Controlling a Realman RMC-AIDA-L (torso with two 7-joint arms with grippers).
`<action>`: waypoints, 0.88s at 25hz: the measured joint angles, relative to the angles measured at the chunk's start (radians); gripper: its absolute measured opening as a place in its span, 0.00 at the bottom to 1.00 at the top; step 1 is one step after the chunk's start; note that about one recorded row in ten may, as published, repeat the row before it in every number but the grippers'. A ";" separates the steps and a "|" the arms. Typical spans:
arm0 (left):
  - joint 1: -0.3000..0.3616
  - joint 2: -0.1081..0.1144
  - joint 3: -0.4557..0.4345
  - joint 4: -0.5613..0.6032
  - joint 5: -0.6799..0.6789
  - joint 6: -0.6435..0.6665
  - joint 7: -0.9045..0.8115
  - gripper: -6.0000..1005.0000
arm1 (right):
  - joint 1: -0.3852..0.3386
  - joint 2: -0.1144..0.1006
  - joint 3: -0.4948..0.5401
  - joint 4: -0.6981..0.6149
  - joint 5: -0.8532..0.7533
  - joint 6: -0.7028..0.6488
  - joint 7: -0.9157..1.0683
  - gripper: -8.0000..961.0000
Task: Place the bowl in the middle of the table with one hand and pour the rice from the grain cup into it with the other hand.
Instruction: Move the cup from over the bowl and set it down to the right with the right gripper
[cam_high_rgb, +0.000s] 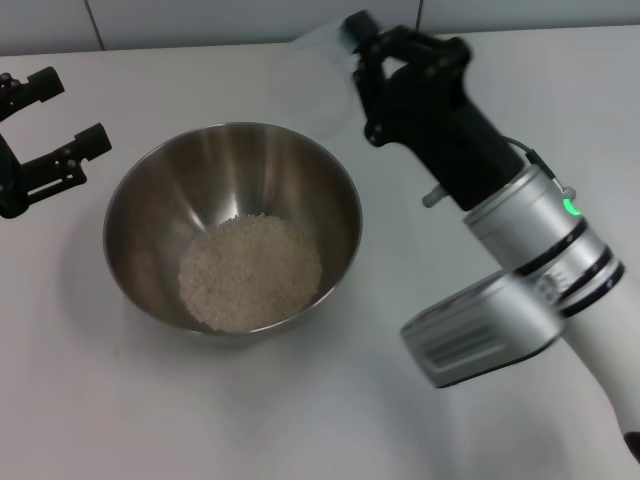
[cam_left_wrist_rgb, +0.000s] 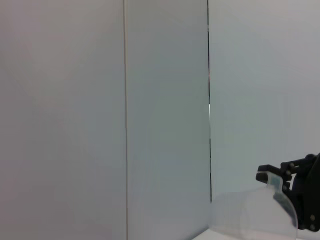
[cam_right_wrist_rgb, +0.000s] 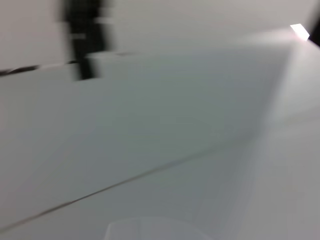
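The steel bowl (cam_high_rgb: 232, 225) stands on the off-white table (cam_high_rgb: 300, 420) near its middle, with a mound of rice (cam_high_rgb: 250, 272) in its bottom. My right gripper (cam_high_rgb: 360, 75) is beyond the bowl's far right rim, shut on the clear grain cup (cam_high_rgb: 325, 48), which lies tilted with its mouth towards the bowl. The cup looks empty. The left wrist view shows the cup (cam_left_wrist_rgb: 255, 216) in the right gripper (cam_left_wrist_rgb: 295, 195). My left gripper (cam_high_rgb: 68, 112) is open and empty, left of the bowl and apart from it.
A tiled wall (cam_high_rgb: 200, 20) runs along the table's far edge, just behind the cup. My right arm (cam_high_rgb: 520, 250) reaches over the table's right side. Bare tabletop lies in front of the bowl.
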 joint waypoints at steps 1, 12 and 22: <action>0.000 0.000 0.000 0.000 0.000 0.000 0.000 0.81 | -0.011 0.000 0.005 0.001 0.012 -0.013 0.079 0.03; -0.006 0.013 -0.001 0.004 0.002 0.005 -0.016 0.81 | -0.122 -0.008 -0.023 0.024 0.305 -0.023 0.741 0.03; -0.015 0.023 -0.001 0.007 0.000 0.009 -0.014 0.81 | -0.152 -0.012 -0.103 -0.200 0.300 0.006 1.267 0.03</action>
